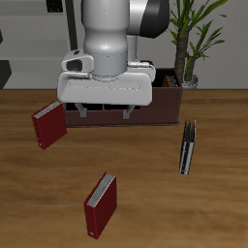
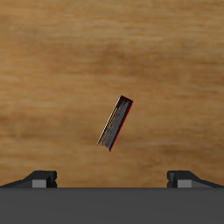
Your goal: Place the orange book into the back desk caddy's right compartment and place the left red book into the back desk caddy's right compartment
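Observation:
My gripper [image 1: 107, 113] hangs open and empty high above the table, in front of the back desk caddy [image 1: 163, 97], a dark reddish-brown box mostly hidden behind the hand. Its right compartment can be made out. The right red book [image 1: 101, 205] lies near the table's front edge, well forward of the gripper. The wrist view shows this book [image 2: 115, 122] far below, between and beyond the spread fingertips [image 2: 39, 178]. The gripper [image 2: 112, 179] holds nothing. The orange book is partly in view in the caddy.
A second dark red book [image 1: 48, 124] stands beside the gripper toward the table's side. A thin black-and-grey book [image 1: 188, 147] stands on the other side. A potted plant [image 1: 189, 44] rises behind the caddy.

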